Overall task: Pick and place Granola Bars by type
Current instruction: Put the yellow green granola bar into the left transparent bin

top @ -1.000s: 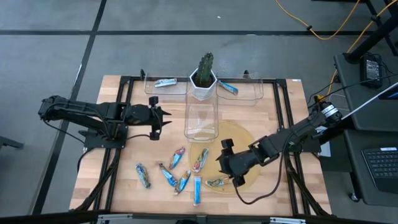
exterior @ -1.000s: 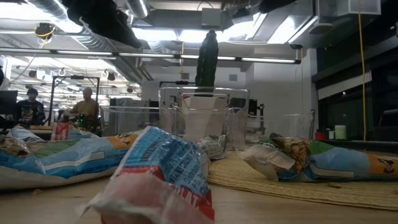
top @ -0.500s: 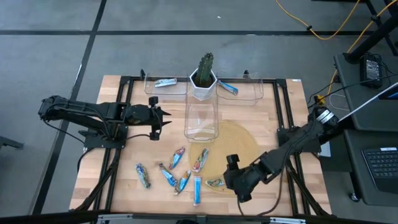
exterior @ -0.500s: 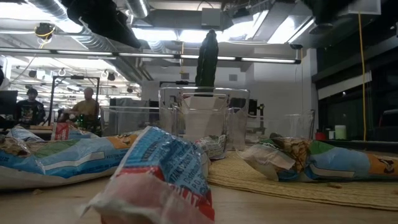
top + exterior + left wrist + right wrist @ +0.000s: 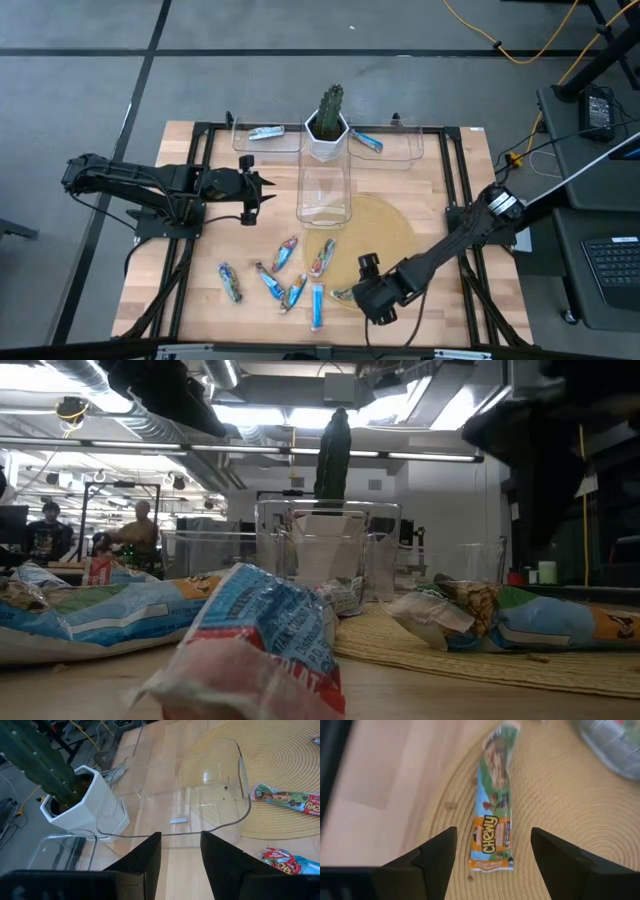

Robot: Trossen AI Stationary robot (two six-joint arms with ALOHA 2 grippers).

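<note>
Several granola bars lie flat on the near half of the table, blue ones (image 5: 270, 282) and green-brown ones (image 5: 322, 256). One bar with an orange label (image 5: 493, 815) lies on the near edge of the woven mat (image 5: 390, 235). My right gripper (image 5: 492, 865) hovers open just above this bar (image 5: 347, 294), pointing steeply down, a finger on either side of the bar's near end, touching nothing. One bar (image 5: 266, 132) lies in the back left bin and one (image 5: 366, 141) in the back right bin. My left gripper (image 5: 262, 190) waits open at the table's left, nothing between its fingers (image 5: 145, 860).
A tall clear bin (image 5: 323, 195) stands mid-table, partly on the mat. Behind it stands a cactus in a white pot (image 5: 328, 125), between two clear bins (image 5: 250, 142) (image 5: 400, 148) at the far edge. People sit in the room beyond the table (image 5: 140, 530).
My right gripper has sunk and moved toward the table's near edge, tipping to point more steeply down, and now hangs over the bar on the mat's near edge. The bars have not moved.
</note>
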